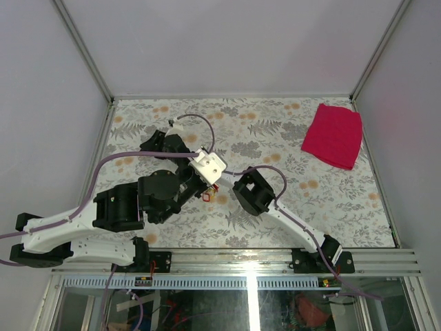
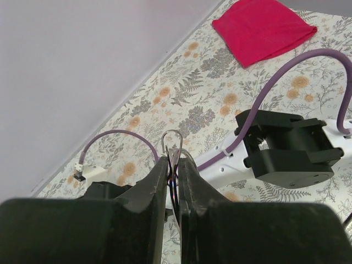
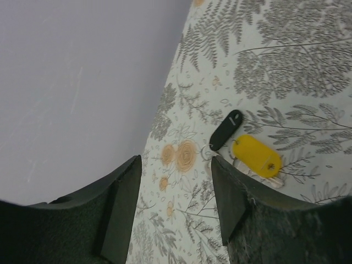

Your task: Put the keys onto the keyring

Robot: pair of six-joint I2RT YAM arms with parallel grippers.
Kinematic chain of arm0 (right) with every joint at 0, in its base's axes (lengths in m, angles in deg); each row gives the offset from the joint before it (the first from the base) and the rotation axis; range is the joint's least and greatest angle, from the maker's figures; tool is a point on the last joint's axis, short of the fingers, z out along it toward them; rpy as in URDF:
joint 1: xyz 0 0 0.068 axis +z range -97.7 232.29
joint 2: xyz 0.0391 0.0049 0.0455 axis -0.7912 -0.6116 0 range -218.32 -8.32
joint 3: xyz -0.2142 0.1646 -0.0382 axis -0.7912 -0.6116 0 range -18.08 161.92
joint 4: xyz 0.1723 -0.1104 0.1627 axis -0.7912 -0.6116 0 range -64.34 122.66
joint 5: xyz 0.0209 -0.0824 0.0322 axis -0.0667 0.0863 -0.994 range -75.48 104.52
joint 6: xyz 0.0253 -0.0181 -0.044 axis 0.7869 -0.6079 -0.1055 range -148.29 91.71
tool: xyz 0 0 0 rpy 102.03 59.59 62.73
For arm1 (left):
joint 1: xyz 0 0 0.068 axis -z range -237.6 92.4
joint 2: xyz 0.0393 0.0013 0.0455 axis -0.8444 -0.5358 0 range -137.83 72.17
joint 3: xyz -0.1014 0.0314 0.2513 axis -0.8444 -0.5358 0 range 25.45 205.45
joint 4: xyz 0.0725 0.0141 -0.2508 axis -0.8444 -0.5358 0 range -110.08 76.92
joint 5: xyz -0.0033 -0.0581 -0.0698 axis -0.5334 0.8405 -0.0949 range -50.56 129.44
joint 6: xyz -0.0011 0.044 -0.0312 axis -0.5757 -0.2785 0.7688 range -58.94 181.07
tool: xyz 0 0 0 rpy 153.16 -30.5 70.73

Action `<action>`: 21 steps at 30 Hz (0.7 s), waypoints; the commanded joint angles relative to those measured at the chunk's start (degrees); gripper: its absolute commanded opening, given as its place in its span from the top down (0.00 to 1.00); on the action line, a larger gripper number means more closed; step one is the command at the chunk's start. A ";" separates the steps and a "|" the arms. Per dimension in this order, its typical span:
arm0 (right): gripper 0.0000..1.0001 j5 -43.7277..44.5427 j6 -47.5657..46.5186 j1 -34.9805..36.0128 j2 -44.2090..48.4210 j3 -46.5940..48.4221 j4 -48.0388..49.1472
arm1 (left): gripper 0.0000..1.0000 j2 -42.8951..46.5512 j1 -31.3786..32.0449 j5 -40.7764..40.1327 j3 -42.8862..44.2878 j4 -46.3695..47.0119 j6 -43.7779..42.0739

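L gripper (image 2: 173,168): fingers closed on keyring (image 2: 174,144), wire loop sticking up above tips. R gripper (image 3: 176,192): fingers apart, holding nothing, above table (image 3: 286,66). Keys (image 3: 256,157), black and yellow heads, lie on table beyond tips, poss. joined.

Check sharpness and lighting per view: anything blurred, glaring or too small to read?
Top external: even soft light, no hard shadows; the keys are hidden behind the arms. Left wrist: left end effector dark and soft up close, the keyring thin yet legible. Right wrist: right end effector blurred in the foreground; black key and yellow key sharp.
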 commanded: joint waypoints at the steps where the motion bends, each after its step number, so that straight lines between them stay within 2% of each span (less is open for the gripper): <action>1: 0.39 9.84 5.28 1.12 -3.74 4.53 0.04 | 1.00 0.70 -0.43 -1.44 1.41 0.92 0.94; 21: 0.40 13.05 12.43 1.30 -6.46 5.35 -4.65 | 1.00 1.52 -0.44 -2.70 -0.31 0.97 1.59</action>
